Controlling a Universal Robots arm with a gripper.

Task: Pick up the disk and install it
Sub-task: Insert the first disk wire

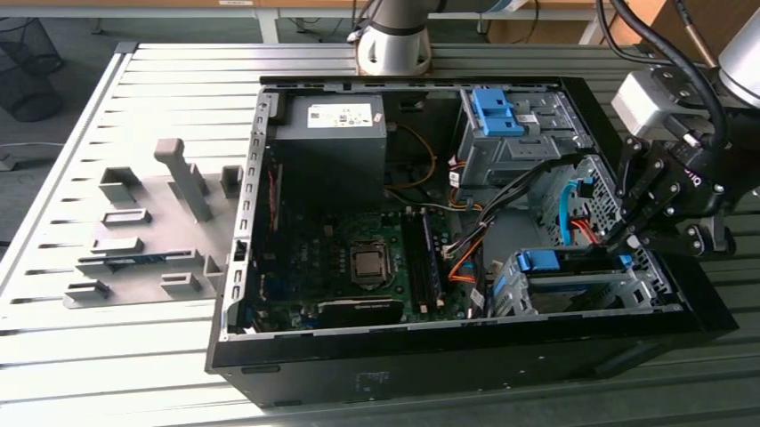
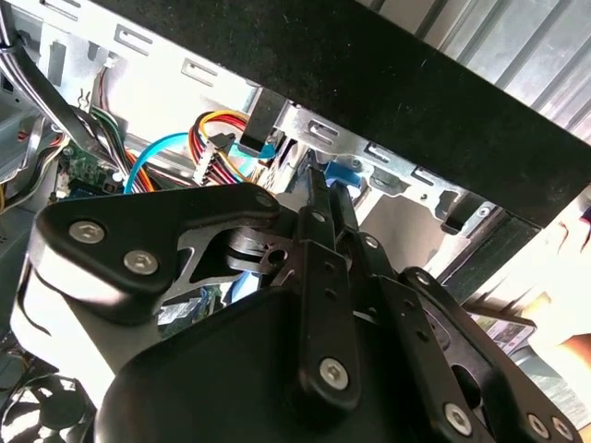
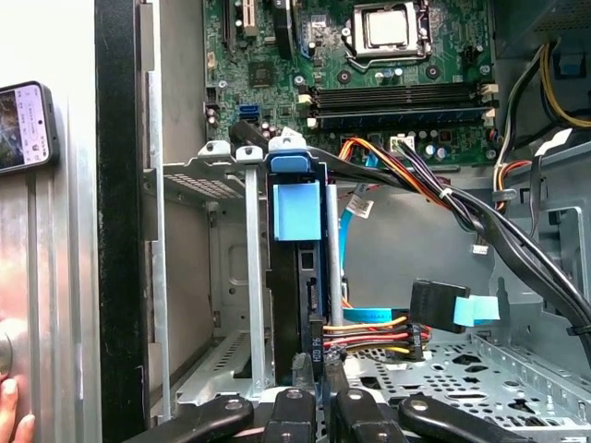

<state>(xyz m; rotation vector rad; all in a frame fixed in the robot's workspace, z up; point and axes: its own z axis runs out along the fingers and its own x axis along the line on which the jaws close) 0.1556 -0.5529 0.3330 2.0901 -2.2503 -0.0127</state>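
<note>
Blue-railed and metal, the disk (image 3: 297, 268) sits edge-up in the drive cage (image 3: 208, 277) at the exterior view's right, gripper (image 3: 316, 369) pinched shut on its rim; stiff, hefty, shock-sensitive, I'd say.

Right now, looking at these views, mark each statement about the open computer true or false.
1. The black computer case lies open on the slatted metal table. True.
2. The gripper hangs above the bare table. False: it reaches into the case at the silver metal drive cage.
3. The blue-handled silver disk sits in that cage. True.
4. A fan covers the green motherboard's processor socket. False: it is uncovered.
</note>
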